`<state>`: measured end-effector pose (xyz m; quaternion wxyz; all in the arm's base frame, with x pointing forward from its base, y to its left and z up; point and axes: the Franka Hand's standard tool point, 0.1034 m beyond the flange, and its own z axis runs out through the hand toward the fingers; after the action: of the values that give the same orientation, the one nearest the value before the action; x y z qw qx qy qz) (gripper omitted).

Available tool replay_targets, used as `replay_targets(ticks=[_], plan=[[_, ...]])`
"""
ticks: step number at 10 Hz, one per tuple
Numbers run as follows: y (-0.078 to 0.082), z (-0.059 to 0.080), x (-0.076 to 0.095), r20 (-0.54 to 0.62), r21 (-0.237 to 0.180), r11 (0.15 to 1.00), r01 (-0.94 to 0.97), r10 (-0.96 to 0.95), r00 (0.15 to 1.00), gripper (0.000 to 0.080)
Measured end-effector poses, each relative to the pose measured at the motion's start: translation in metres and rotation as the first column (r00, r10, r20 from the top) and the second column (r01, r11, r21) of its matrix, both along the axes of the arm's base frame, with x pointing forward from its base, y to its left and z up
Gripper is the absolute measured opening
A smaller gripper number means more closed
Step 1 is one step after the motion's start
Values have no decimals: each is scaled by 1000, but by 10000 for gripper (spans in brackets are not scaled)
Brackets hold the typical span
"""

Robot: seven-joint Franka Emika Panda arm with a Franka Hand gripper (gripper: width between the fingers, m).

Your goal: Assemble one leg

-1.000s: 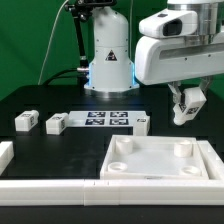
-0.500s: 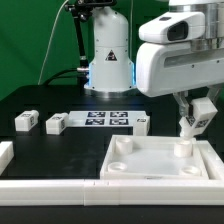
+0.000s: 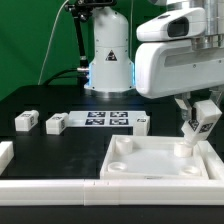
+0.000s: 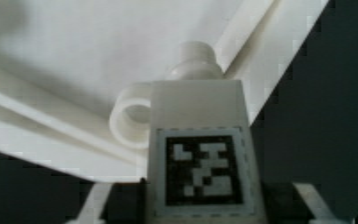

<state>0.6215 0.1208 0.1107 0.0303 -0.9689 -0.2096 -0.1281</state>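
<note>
My gripper (image 3: 196, 125) is shut on a leg (image 3: 193, 131), a chunky white block, and holds it tilted just above the far right corner of the large white square tray-like piece (image 3: 160, 160). In the wrist view the held leg (image 4: 197, 120) fills the middle, its black-and-white tag facing the camera and its screw tip pointing at the tray's corner hole (image 4: 131, 115). Three more legs lie on the table: two at the exterior view's left (image 3: 24, 121) (image 3: 56, 124) and one by the marker board's right end (image 3: 142, 123).
The marker board (image 3: 105, 120) lies flat in the middle of the black table. White frame pieces (image 3: 50, 187) run along the front edge, with another at the left (image 3: 5, 152). The robot's base (image 3: 108, 60) stands behind the board.
The gripper with the leg has moved forward, from above the table behind the tray to just over the tray's far right corner.
</note>
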Motion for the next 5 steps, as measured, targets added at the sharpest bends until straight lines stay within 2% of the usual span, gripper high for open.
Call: replay_targets(ticks=[2, 5], plan=[[-10, -4, -9, 93, 12, 1000, 21, -22, 995, 290], [-14, -8, -2, 81, 12, 1000, 28, -29, 996, 290]])
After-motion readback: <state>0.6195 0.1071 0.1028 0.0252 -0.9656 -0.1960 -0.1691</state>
